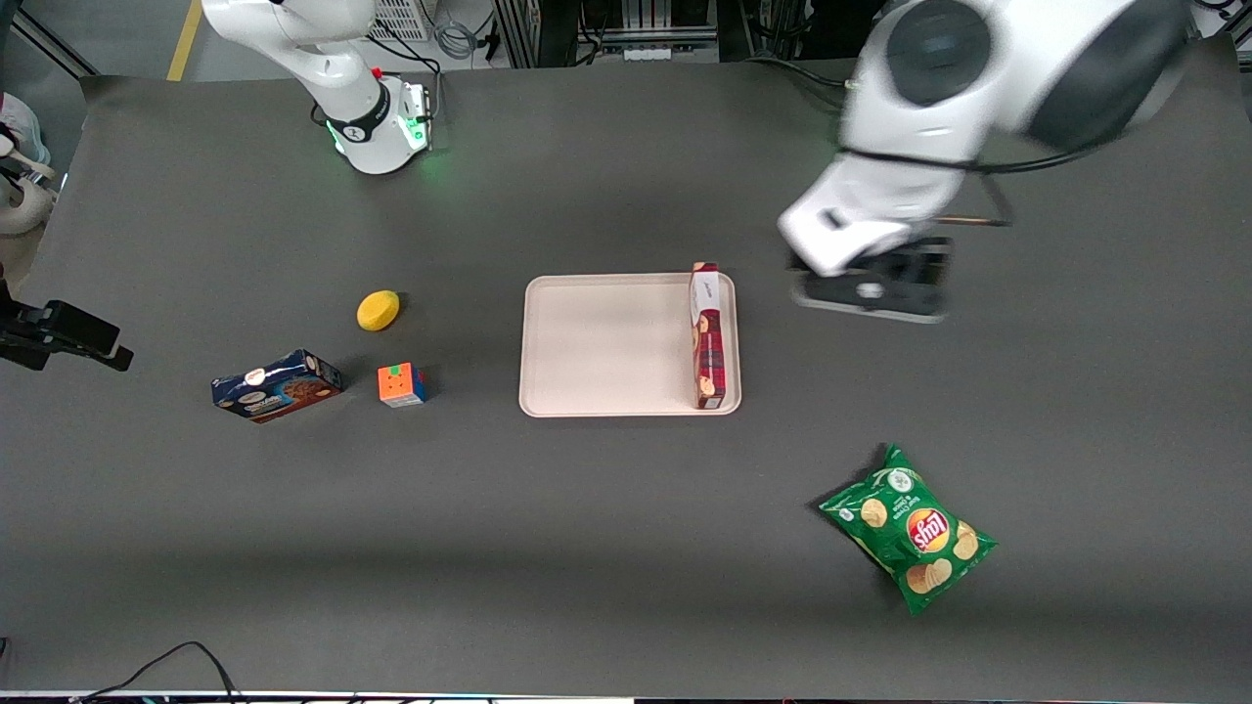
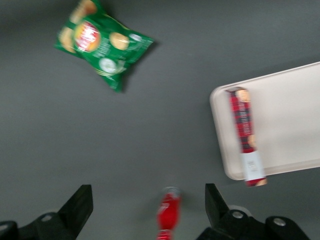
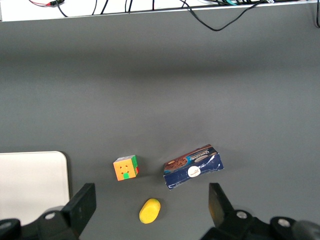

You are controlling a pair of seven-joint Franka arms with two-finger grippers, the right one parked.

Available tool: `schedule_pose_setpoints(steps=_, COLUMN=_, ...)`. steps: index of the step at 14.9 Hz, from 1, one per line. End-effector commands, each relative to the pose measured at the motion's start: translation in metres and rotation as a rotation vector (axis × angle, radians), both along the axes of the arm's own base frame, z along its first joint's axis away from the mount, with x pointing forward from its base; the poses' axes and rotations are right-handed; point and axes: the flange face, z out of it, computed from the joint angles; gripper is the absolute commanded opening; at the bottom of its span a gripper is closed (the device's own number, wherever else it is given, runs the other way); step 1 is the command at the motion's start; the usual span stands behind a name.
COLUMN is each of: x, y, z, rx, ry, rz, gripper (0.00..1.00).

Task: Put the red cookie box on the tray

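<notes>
The red cookie box (image 1: 707, 337) (image 2: 245, 132) lies on the pale tray (image 1: 597, 342) (image 2: 290, 115), along the tray's edge toward the working arm's end. Its white end pokes slightly over the rim farthest from the front camera. My left gripper (image 1: 871, 286) (image 2: 147, 196) hangs raised above the bare table beside the tray, toward the working arm's end and apart from the box. It is open with nothing between its fingers. On the table under it lies a red bottle (image 2: 168, 212).
A green chips bag (image 1: 910, 528) (image 2: 102, 42) lies nearer the front camera than the gripper. Toward the parked arm's end are a yellow sponge-like object (image 1: 378, 310) (image 3: 149, 210), a colour cube (image 1: 402, 384) (image 3: 125, 168) and a blue cookie box (image 1: 277, 385) (image 3: 193, 166).
</notes>
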Motion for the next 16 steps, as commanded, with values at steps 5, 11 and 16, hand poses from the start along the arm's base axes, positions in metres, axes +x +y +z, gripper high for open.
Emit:
schedule_pose_setpoints(steps=5, x=0.013, y=0.201, z=0.038, rx=-0.077, ry=0.051, rz=0.000, gripper=1.00)
schedule_pose_setpoints(steps=11, x=-0.003, y=0.241, z=0.019, rx=-0.086, ry=0.008, rz=0.053, gripper=1.00)
schedule_pose_setpoints(steps=16, x=-0.001, y=0.240, z=0.019, rx=-0.069, ry=0.004, rz=0.048, gripper=1.00)
